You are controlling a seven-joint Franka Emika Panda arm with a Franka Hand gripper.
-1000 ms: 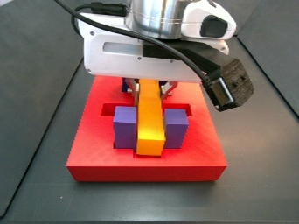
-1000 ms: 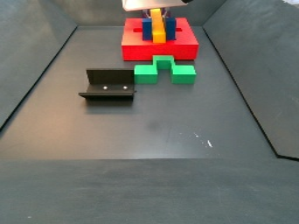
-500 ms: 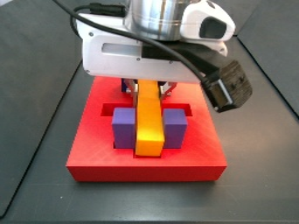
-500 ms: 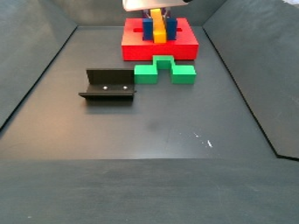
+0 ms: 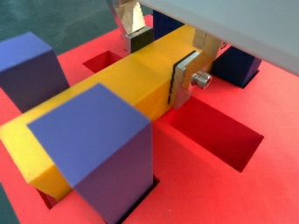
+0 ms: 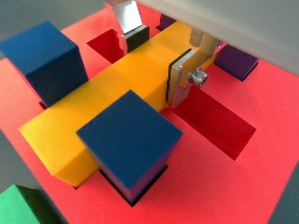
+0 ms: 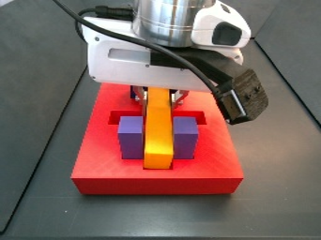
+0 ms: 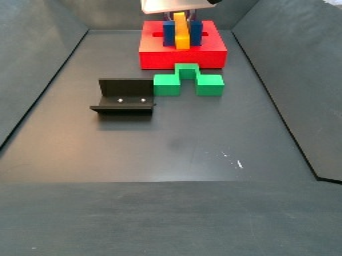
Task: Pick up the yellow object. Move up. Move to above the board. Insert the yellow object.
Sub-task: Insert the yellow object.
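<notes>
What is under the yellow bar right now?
The yellow bar, clamped in the gripper, lies between two upright blocks over the red board. Whether its underside sits in a slot is covered.

Lighting even and bright in both side views; soft shadows lie under the gripper (image 7: pixel 158 94) on the board (image 7: pixel 158 174). Both wrist views are sharp mid-frame, with the nearest purple block (image 5: pixel 96 144) slightly blurred.

The gripper (image 8: pixel 179 14) hangs over the board (image 8: pixel 183 56), fixture (image 8: pixel 124 97) well apart.
</notes>
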